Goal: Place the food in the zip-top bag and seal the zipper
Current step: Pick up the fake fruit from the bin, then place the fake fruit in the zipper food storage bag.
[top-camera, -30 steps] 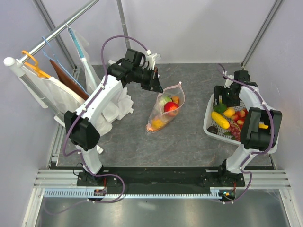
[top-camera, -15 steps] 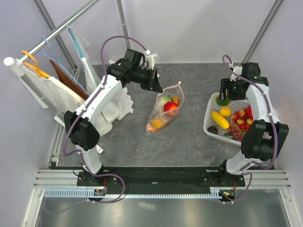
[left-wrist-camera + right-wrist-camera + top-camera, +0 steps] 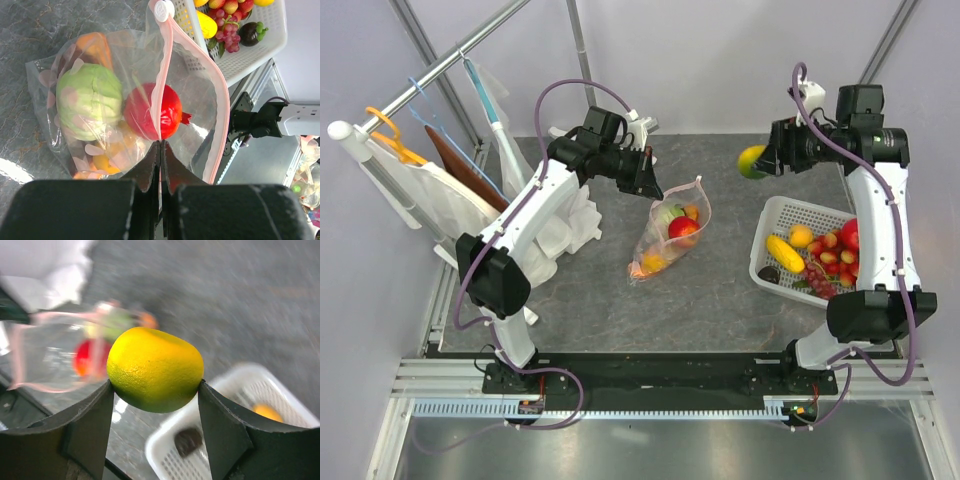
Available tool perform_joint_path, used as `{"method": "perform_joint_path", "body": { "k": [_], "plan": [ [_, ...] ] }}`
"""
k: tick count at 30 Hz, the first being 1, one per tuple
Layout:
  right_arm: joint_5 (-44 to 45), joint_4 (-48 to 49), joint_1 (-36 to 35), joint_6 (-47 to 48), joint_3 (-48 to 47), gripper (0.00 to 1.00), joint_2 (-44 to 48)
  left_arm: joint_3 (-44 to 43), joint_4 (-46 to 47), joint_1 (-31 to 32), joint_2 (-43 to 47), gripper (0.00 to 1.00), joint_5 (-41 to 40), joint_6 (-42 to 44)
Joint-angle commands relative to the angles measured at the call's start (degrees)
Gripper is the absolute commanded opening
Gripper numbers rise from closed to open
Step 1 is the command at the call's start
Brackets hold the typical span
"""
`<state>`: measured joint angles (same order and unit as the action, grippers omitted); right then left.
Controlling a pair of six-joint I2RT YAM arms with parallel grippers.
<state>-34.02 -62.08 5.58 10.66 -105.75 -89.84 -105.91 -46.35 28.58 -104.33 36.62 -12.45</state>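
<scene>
The left gripper (image 3: 161,150)'s jaws pinch the one bag (image 3: 200,105)'s zipper (image 3: 162,75); the right gripper (image 3: 155,385)'s jaws clamp one yellow-green fruit (image 3: 155,365).

Top view looks down from the near edge over the whole surface (image 3: 720,290). Both close wrist views share its zip-top bag (image 3: 665,235) and basket (image 3: 800,210).

— What do you have on the far left?
— I see a silver metal rail (image 3: 450,62) with an orange plastic hanger (image 3: 390,135) on it, a white cloth (image 3: 440,200) draped below, and a dark brown flat piece (image 3: 445,150) hanging just beside that.
— And on the right?
— A white slatted plastic basket (image 3: 805,212) on the grey mottled tabletop (image 3: 720,290). My left wrist view also catches a white robot arm part beyond the table edge.
</scene>
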Motion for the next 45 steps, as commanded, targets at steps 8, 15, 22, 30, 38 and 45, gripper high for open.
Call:
{"method": "perform_joint_path", "body": {
  "k": [8,15,22,30,38,45],
  "plan": [
    [-7.6,-0.1,-15.1,5.2,-8.3,0.64,-1.6,-1.5,-0.1,-0.3,1.4,0.02,3.0,0.4],
    [2.0,-0.1,-25.6,10.7,-5.2,0.65,-1.2,-1.6,-0.7,-0.3,1.2,0.02,4.0,0.6],
    [8.8,2.0,-30.8,11.5,-0.5,0.70,-2.2,-2.3,-0.7,-0.3,1.3,0.02,6.7,0.3],
    [14.2,3.0,-31.3,7.6,-3.0,0.98,-3.1,-2.5,-0.7,-0.3,1.8,0.02,9.6,0.2],
    [18.6,3.2,-29.0,0.5,-3.9,0.84,-2.6,-2.5,-0.7,-0.3,2.4,0.02,11.2,0.6],
    [14.1,0.8,-25.5,0.2,3.9,0.65,-1.3,-2.5,-0.6,-0.2,2.4,0.02,11.5,0.7]
  ]
}}
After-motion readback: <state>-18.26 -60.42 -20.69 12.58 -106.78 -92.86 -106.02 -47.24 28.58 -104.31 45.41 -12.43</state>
